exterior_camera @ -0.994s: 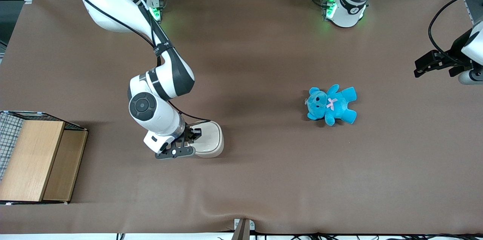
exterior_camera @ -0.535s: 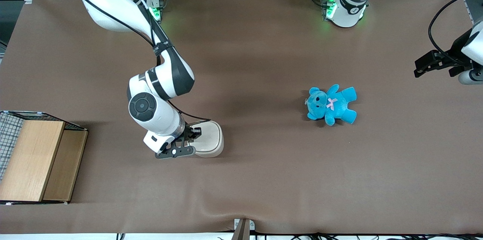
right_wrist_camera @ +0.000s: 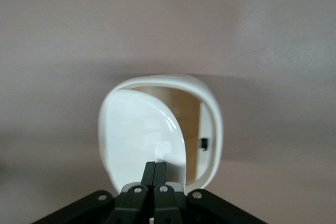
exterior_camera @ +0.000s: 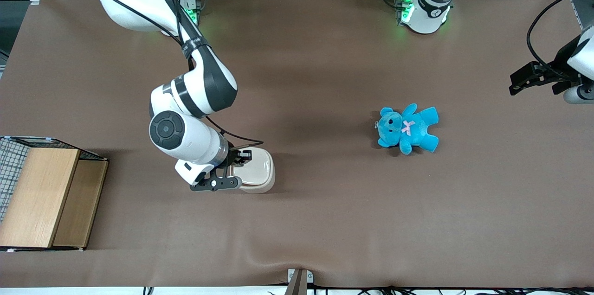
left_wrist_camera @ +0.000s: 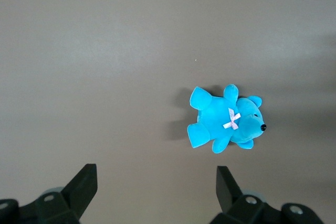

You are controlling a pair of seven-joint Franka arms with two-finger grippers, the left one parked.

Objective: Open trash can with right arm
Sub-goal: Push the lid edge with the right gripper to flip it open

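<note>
The trash can (exterior_camera: 261,178) is a small off-white rounded-square bin standing on the brown table. In the right wrist view the trash can (right_wrist_camera: 214,113) has its smooth lid (right_wrist_camera: 137,129) tilted up, and the tan inside (right_wrist_camera: 185,103) shows under it. My right gripper (exterior_camera: 242,157) is over the can's edge nearest the working arm's end. In the right wrist view the right gripper (right_wrist_camera: 155,166) is shut, with both fingers pressed together, and its tips are at the lid's near edge.
A blue teddy (exterior_camera: 408,129) lies on the table toward the parked arm's end and also shows in the left wrist view (left_wrist_camera: 226,120). A wooden box with wire mesh (exterior_camera: 44,197) stands at the working arm's end, near the front edge.
My right arm's wrist and elbow have shifted a little toward the working arm's end and away from the front camera. The gripper moved with them, and the lid has tilted up.
</note>
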